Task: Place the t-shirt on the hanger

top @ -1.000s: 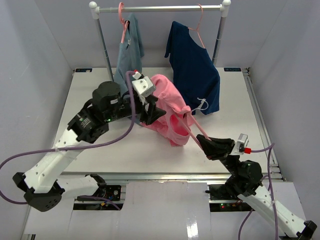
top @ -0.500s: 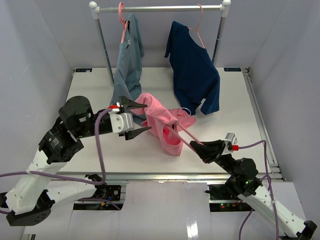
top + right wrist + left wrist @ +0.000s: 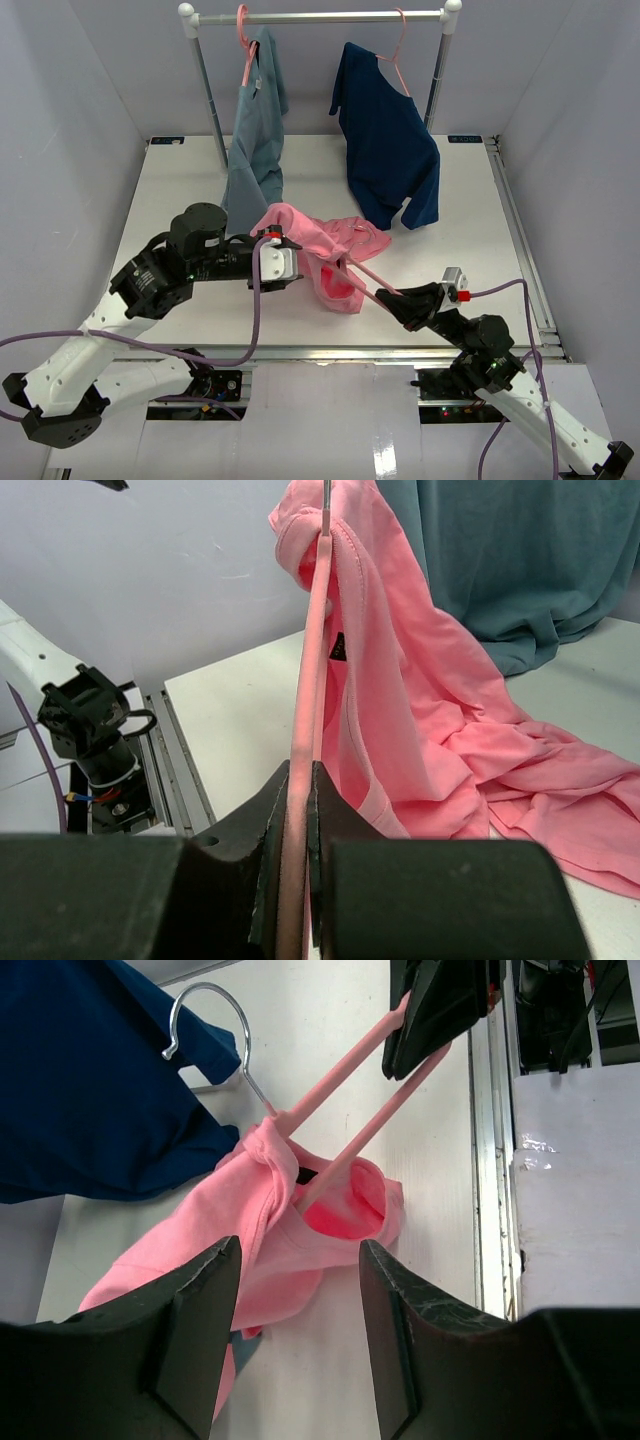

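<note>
The salmon-pink t-shirt (image 3: 318,245) lies bunched on the white table, draped over the far end of the pink hanger (image 3: 368,278). My right gripper (image 3: 402,300) is shut on the hanger's near end and holds it slanting up into the shirt. The right wrist view shows the hanger bar (image 3: 315,650) clamped between the jaws, with the t-shirt (image 3: 430,710) hanging off it. In the left wrist view the hanger's two bars (image 3: 350,1080) run into the t-shirt (image 3: 250,1230), and its metal hook (image 3: 215,1020) sticks out beyond. My left gripper (image 3: 292,264) is open and empty, high beside the shirt's left edge.
A clothes rack (image 3: 320,16) stands at the back with a grey-blue shirt (image 3: 255,130) and a navy shirt (image 3: 385,150) on hangers. The grey-blue shirt's hem reaches the table just behind the pink one. Walls close both sides. A metal rail (image 3: 495,1160) runs along the near edge.
</note>
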